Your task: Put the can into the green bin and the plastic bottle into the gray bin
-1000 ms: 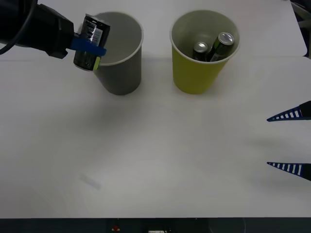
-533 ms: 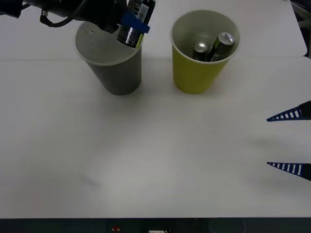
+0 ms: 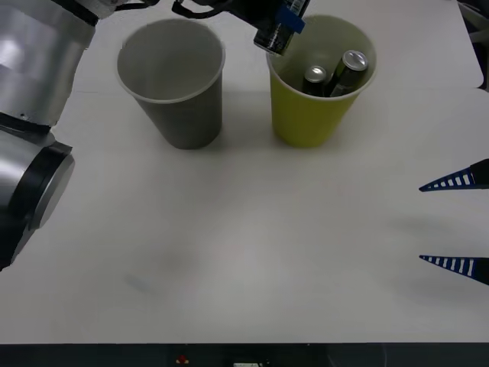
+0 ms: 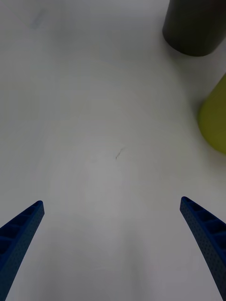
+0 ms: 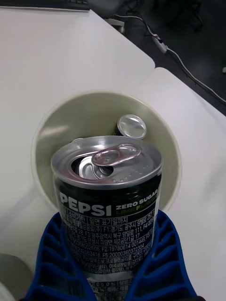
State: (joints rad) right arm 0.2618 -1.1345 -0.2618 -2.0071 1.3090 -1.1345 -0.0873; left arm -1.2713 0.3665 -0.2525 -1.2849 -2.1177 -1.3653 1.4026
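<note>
Holding the can (image 5: 110,197) tight in the left tool (image 5: 110,263), with blue fingers (image 5: 56,254) pressed on both sides of it. Carrying it upright, silver top and pull tab up. Hanging above the green bin (image 3: 306,115), close to the rim on the side next to the gray bin (image 3: 187,115), not over the middle. Looking down past the can, into a pale cup with two other cans (image 3: 315,76) already leaning inside.

Keeping the right tool (image 3: 458,222) far off at the right edge of the surface (image 3: 229,252), fingers wide apart, holding nothing, just waiting low over the white top.

Probably the moment just before letting go.

Could go wrong like this:
- Letting go here, so near the rim, could make the can hit the edge and bounce out onto the surface.
- Hitting the rim hard could tip the green bin over, since it looks light, and spill the cans inside.
- Dropping onto the two cans below could make a bump and leave this can lying crooked on top.
- Going down too low could knock the tool against the rim and push the bin away.

Better to slide a bit more over the middle first, then open.
</note>
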